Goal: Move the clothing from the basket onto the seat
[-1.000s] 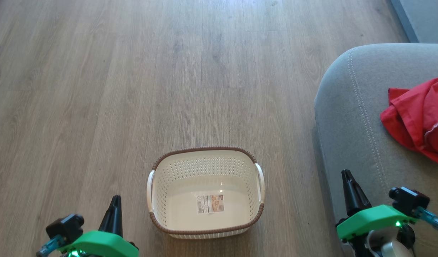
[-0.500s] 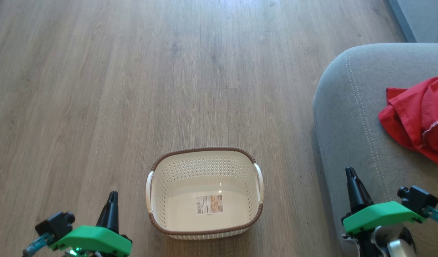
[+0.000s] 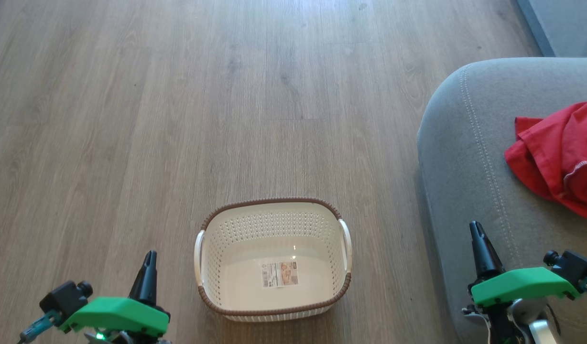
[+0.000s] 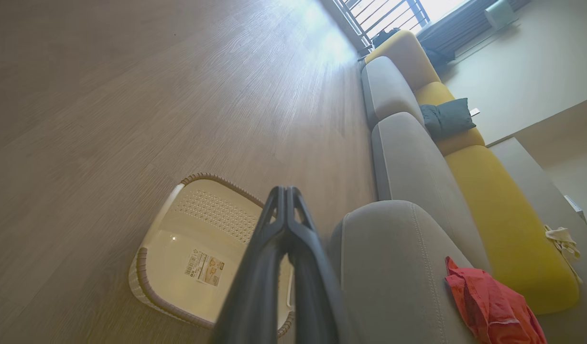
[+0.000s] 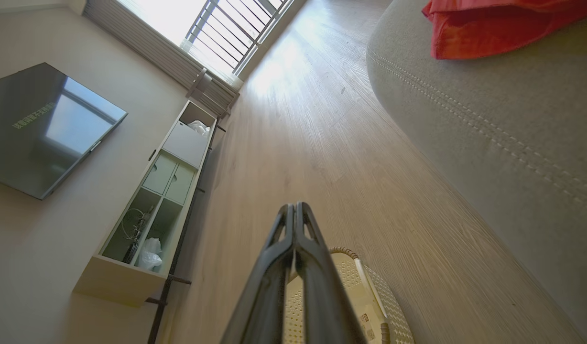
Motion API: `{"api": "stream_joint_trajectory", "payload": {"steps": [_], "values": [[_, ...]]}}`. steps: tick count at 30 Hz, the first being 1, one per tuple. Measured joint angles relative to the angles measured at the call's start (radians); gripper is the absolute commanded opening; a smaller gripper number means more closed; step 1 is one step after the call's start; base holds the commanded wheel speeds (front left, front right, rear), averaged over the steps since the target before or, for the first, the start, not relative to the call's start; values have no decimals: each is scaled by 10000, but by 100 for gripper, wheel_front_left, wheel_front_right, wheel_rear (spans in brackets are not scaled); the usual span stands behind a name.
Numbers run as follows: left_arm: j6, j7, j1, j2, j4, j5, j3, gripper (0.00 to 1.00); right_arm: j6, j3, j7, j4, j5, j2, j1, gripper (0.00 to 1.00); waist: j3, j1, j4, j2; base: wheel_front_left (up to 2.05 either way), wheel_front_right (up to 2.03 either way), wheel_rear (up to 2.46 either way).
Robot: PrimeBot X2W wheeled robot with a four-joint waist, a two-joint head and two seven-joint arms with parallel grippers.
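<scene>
My left gripper (image 3: pixel 149 255) has its two dark fingers pressed together with nothing between them, and it hangs above the wooden floor (image 3: pixel 179 119), tips pointing forward. Just to its right the basket (image 3: pixel 274 201) stands upright on the floor. I see only its bare cream bottom inside, with a paper label (image 3: pixel 279 274) lying flat there. My right gripper (image 3: pixel 475 228) is likewise closed on nothing, and its wrist view shows the fingers meeting along their length. In the head view it shows against the near part of the seat (image 3: pixel 465 157), with the basket off to its left and apart from it. Ahead of that gripper and to its right, the clothing (image 3: pixel 556 157) lies in a crumpled red heap on the seat, well clear of the fingertips, with a thin white trim on one fold. A line of pale stitching runs along the seat between gripper and heap. Beyond my left gripper, its wrist view shows more grey cushions and yellow backrests (image 4: pixel 504 229) stretching away toward a bright window.
</scene>
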Motion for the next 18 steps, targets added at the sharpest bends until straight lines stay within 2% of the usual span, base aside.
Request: {"api": "stream_joint_trajectory", "payload": {"steps": [18], "values": [[-261,539,-232,-12,42,-1985,293,0,-2,-272,512,-107,2006,-2,-11,0,-34,0,-75,0,0,0,0]]}}
